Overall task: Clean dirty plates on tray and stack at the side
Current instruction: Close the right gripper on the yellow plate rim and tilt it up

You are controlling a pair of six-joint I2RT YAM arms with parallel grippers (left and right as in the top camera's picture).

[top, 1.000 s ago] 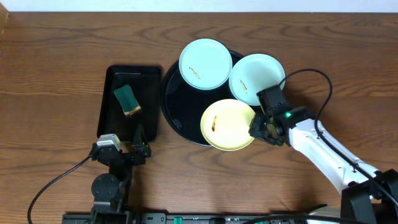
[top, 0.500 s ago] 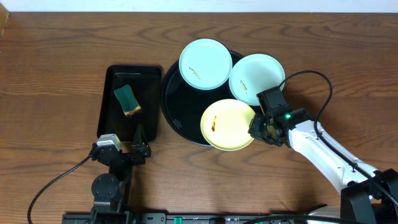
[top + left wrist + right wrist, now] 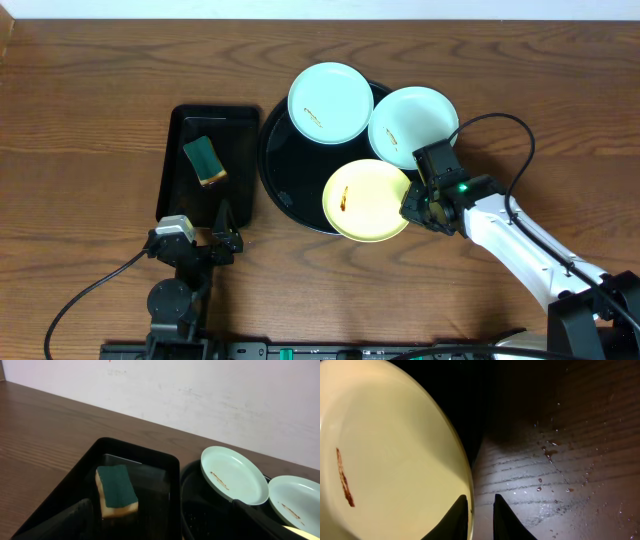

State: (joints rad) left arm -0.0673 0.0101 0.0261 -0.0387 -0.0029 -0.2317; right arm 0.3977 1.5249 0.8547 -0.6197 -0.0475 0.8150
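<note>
The pale yellow plate [image 3: 365, 200] with a brown smear lies at the front right of the round black tray [image 3: 285, 170], overhanging its rim. My right gripper [image 3: 415, 205] is at the plate's right edge. In the right wrist view its fingers [image 3: 480, 496] are part open around the yellow plate's [image 3: 385, 460] rim, one finger inside and one outside. Two mint-blue plates, one [image 3: 330, 102] and the other [image 3: 413, 125], both smeared, lie at the back of the tray. My left gripper [image 3: 222, 225] is open and empty at the near end of the rectangular tray.
A smaller rectangular black tray [image 3: 175, 170] left of the round tray holds a green and yellow sponge [image 3: 204, 161], also in the left wrist view [image 3: 116, 487]. Water droplets lie on the wood right of the yellow plate [image 3: 550, 455]. A wall is behind the table.
</note>
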